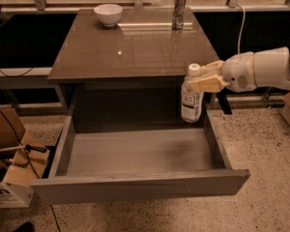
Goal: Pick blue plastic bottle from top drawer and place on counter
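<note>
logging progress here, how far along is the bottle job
Done: the blue plastic bottle is out of the open top drawer. In hand: the gripper holds it near its neck at a front corner of the counter. Left: set it on top and release.

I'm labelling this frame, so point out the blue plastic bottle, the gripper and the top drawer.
blue plastic bottle (191,105), camera view, on its label.
gripper (197,80), camera view, between the jaws shut on the bottle's neck, beside the counter (130,47).
top drawer (135,151), camera view, on its bare inner floor.
</note>
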`<action>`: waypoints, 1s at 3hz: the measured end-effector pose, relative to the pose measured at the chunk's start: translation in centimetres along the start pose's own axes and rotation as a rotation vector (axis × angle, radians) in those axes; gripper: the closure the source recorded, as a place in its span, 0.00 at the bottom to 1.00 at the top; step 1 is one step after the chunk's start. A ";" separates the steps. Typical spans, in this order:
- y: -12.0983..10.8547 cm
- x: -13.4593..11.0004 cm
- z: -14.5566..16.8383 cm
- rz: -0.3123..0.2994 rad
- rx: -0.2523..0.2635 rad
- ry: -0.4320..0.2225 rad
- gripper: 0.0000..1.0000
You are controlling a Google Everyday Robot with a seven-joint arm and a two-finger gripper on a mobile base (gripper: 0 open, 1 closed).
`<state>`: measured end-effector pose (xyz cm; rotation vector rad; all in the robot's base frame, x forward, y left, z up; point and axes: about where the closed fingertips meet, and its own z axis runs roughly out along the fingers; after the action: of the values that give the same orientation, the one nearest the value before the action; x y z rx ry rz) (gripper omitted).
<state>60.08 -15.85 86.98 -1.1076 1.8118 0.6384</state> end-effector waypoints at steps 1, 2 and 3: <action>-1.9 -3.2 -2.7 -0.028 -0.010 0.084 1.00; -3.1 -5.9 -4.1 -0.045 -0.061 0.146 1.00; -5.3 -9.0 -4.1 0.007 -0.058 0.145 1.00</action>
<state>64.88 -17.67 97.00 -1.2139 1.9319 0.6327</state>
